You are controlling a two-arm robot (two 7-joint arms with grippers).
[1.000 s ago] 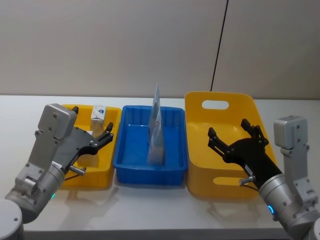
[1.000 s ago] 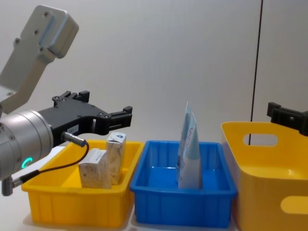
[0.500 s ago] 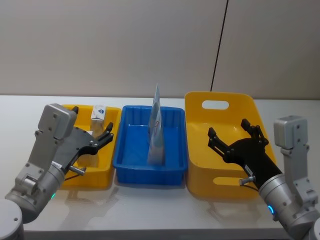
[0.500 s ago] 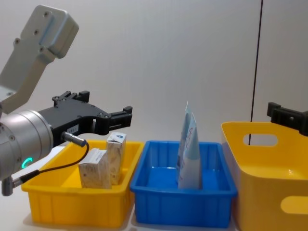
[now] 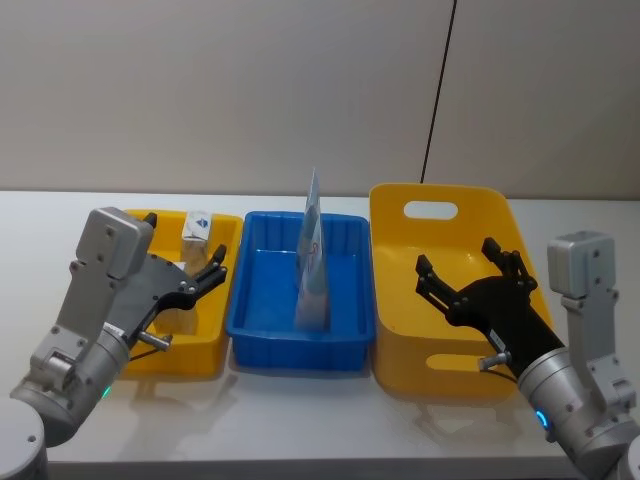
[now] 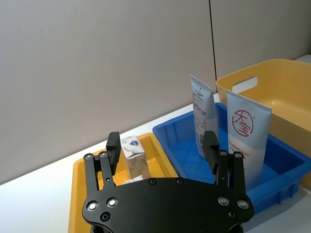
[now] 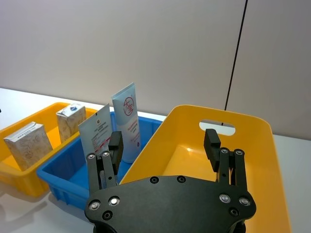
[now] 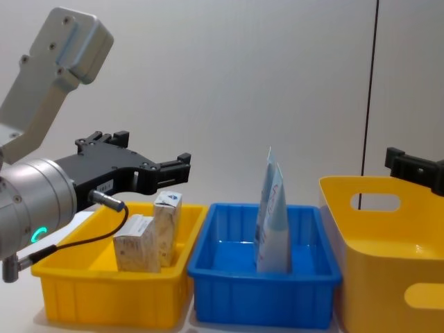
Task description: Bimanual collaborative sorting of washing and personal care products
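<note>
Desk: pale, smooth and flat. It is running the full width of the head view. One bare strip is lying along the bottom of the frame in front of the bins, and another is lying behind them up to the grey wall.
Bins: three are sitting in a row across the middle of the head view, each just beside the next. The small yellow bin is at left, the blue bin at centre and the large yellow bin at right. All are glossy moulded plastic with rounded corners. The large one is standing taller and is showing a slot handle in its far wall.
Cartons: two boxy cream-beige cartons with a faint floral print are sitting in the small yellow bin at the lower left of the chest view. One is standing upright with a gabled top, and the lower one is sitting beside it.
Tubes: two pale blue-white squeeze tubes with wide, flat tops are standing upright in the blue bin, one showing a red circular logo.
Left gripper: hovering over the small yellow bin at the lower left of the head view. Its black fingers are spread apart, and open air is showing between them and the cartons in the chest view.
Right gripper: hovering over the hollow of the large yellow bin at the lower right of the head view, its fingers spread apart.
Seam: thin and black, running down the wall at the upper right of the head view.
</note>
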